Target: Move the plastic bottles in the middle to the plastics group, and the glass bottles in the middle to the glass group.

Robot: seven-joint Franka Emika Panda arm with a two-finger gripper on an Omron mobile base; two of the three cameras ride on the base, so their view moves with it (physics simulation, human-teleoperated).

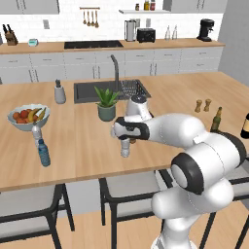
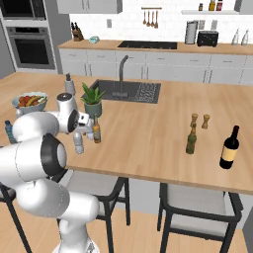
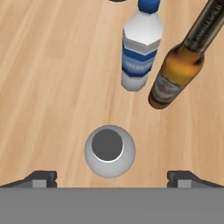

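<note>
From my hand view, a bottle (image 3: 109, 151) stands on the table (image 3: 48, 78) below centre; two more bottles (image 3: 141, 48) stand together at one o'clock.

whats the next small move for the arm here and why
Probably lower straight down and close on the plainer water bottle. In the hand view its cap sits centred between the open gripper, whose fingers stand wide and hold nothing. The blue-labelled water bottle and the brown glass bottle stand apart just beyond it, so a vertical descent should clear both.
</note>
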